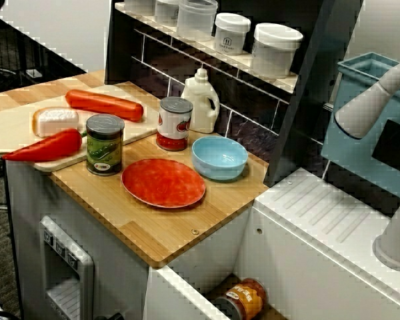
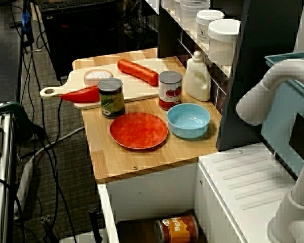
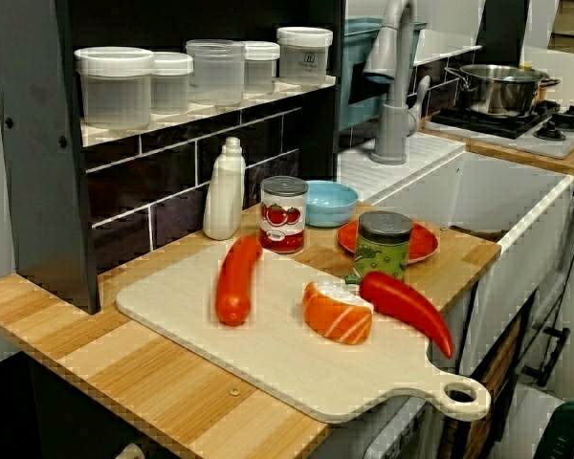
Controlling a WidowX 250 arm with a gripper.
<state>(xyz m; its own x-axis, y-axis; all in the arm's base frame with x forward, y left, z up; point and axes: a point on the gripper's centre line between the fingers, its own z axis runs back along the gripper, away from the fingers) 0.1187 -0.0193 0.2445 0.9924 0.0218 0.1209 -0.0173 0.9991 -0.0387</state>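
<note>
No gripper shows in any view. On a pale cutting board (image 1: 13,123) lie an orange sausage (image 1: 105,105), a salmon piece (image 1: 55,121) and a red pepper (image 1: 43,147). A green-labelled can (image 1: 105,145) stands at the board's edge. Beside it on the wooden counter (image 1: 167,230) sit a red plate (image 1: 163,182), a light blue bowl (image 1: 219,157), a tomato can (image 1: 175,123) and a white bottle (image 1: 201,100). The side view shows the same set: sausage (image 3: 237,279), salmon (image 3: 337,313), pepper (image 3: 407,308), green can (image 3: 384,245).
A dark shelf unit carries several white-lidded containers (image 1: 275,50) behind the counter. A grey faucet (image 1: 380,93) curves over the white sink, where an orange-labelled can (image 1: 243,300) lies. A teal rack (image 1: 360,133) stands behind it. A steel pot (image 3: 497,88) sits on the stove.
</note>
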